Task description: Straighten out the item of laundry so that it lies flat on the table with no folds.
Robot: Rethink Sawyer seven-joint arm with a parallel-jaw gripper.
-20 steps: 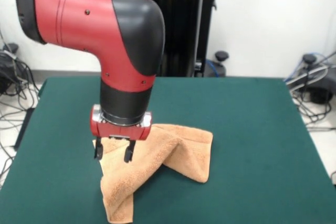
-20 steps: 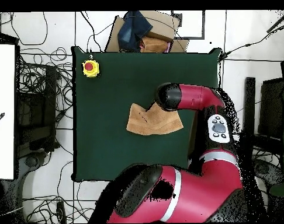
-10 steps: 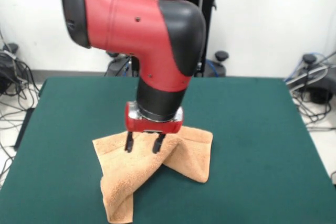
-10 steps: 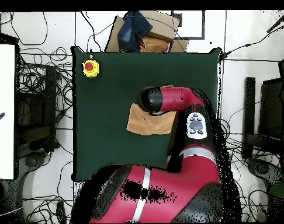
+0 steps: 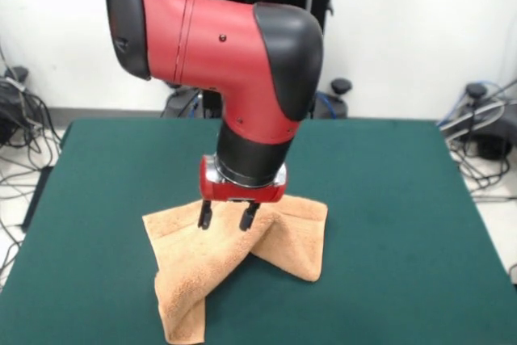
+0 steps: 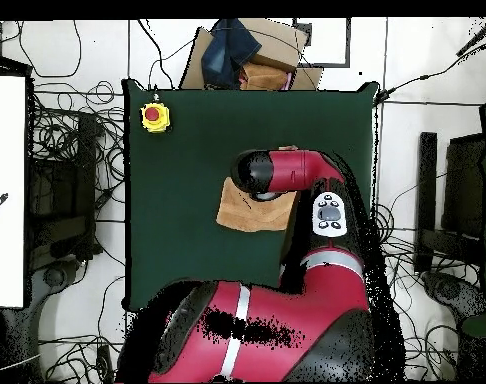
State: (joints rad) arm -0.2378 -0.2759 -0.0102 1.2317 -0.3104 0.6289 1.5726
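The item of laundry (image 5: 202, 272), a peach-orange towel, lies folded over itself on the green table (image 5: 388, 232). One flap runs toward the near edge and another lies to the right. My gripper (image 5: 226, 217) hangs just above the towel's upper middle, open, its two dark fingers apart with nothing between them. From overhead, the arm covers much of the towel (image 6: 249, 214), and the gripper itself is hidden under the wrist.
A yellow box with a red button (image 6: 155, 117) stands near one corner of the table (image 6: 187, 260). A cardboard box with dark cloth (image 6: 242, 55) sits just beyond the table edge. Cables lie on the floor around.
The arm has swung to the right in the front view, from the towel's left corner to above its middle. The towel has not moved.
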